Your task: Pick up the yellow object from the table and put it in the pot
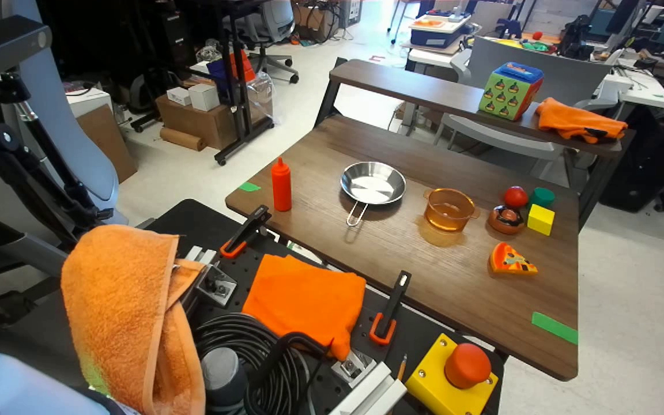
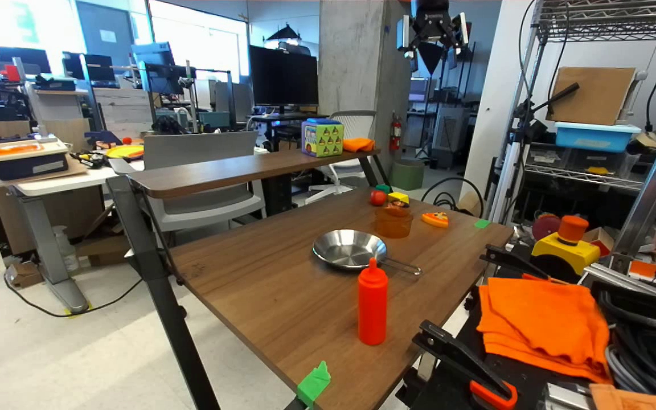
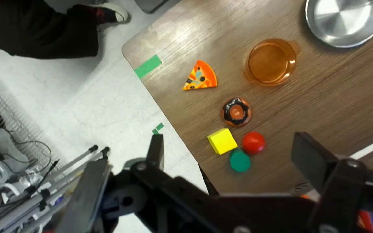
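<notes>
The yellow block (image 1: 540, 219) stands on the wooden table near its end. It shows in an exterior view (image 2: 398, 197), partly hidden by nearby things, and in the wrist view (image 3: 222, 141). The pot (image 1: 449, 210) is a round, low, translucent amber container with small side handles. It shows in an exterior view (image 2: 392, 224) and, from above, in the wrist view (image 3: 269, 64). My gripper (image 3: 228, 137) is wide open with nothing between its fingers. In an exterior view the gripper (image 2: 434, 46) hangs high above the table, well apart from the block.
Close around the block are a green piece (image 3: 240, 160), a red ball (image 3: 254, 142) and a donut (image 3: 236, 112). A pizza wedge (image 3: 202, 76), a silver pan (image 1: 373, 183) and a red bottle (image 1: 282, 187) stand on the table. A raised shelf (image 1: 412, 83) runs along one side.
</notes>
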Motion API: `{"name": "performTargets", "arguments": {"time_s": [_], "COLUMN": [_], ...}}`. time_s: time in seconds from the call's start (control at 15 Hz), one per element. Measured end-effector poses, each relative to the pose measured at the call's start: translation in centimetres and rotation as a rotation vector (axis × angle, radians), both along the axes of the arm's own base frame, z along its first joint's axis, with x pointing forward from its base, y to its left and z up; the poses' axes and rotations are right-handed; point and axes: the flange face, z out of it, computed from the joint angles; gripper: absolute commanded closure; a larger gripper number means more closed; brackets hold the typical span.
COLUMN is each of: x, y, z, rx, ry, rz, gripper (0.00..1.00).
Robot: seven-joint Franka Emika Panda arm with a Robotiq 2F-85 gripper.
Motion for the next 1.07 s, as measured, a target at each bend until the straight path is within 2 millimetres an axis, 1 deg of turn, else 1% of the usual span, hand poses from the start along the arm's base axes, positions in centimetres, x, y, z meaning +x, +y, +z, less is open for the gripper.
{"name": "performTargets", "arguments": {"time_s": [0.2, 0.47, 0.8, 1.07], "x": [0.6, 0.1, -1.1, -1.8], "y": [1.2, 2.0, 1.5, 0.0], "z": [0.7, 1.4, 1.4, 1.1], "rx": [-0.020, -0.006, -0.004, -0.010], "ry": [-0.083, -0.140, -0.156, -0.147], "rz": [0.017, -0.002, -0.047, -0.090], "gripper": [0.00, 0.00, 0.00, 0.00]}}
